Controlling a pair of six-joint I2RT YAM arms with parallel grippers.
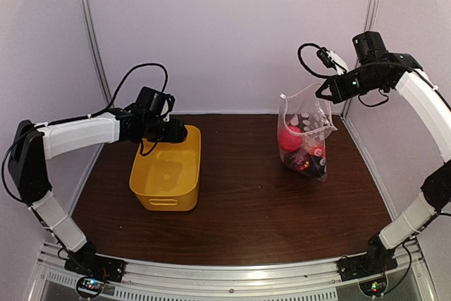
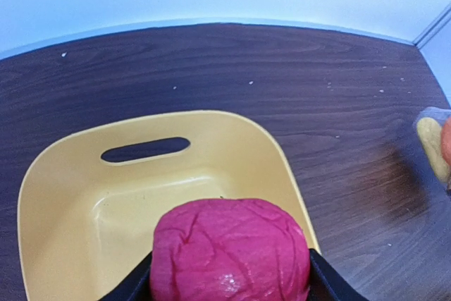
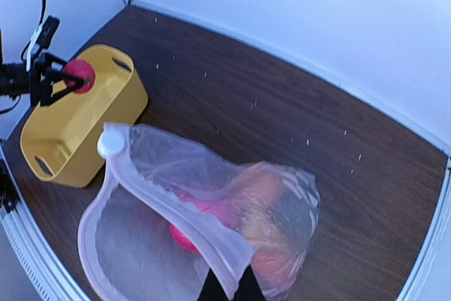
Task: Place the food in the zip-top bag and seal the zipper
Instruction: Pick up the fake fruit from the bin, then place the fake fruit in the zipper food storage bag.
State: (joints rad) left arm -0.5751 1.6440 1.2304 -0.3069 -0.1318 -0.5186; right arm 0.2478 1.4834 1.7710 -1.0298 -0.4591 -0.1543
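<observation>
My left gripper [image 1: 175, 130] is shut on a wrinkled magenta piece of food [image 2: 231, 252], held above the far end of the yellow basket [image 2: 70, 195]. From the right wrist view that food [image 3: 79, 75] shows between the left gripper's fingers over the basket. My right gripper [image 1: 325, 93] is shut on the mouth edge of the zip-top bag [image 1: 304, 135] and holds it upright, its bottom on the table. The bag's mouth [image 3: 141, 244] gapes open. The zipper [image 3: 162, 202] runs along the mouth to my right gripper [image 3: 229, 290]. Pink food [image 3: 187, 234] and orange food [image 3: 275, 266] lie inside.
The yellow basket [image 1: 168, 170] stands left of centre on the dark wooden table [image 1: 239, 209], and its visible inside shows no food. White walls close the back and sides. The bag with food [image 2: 431, 146] shows at the right edge of the left wrist view.
</observation>
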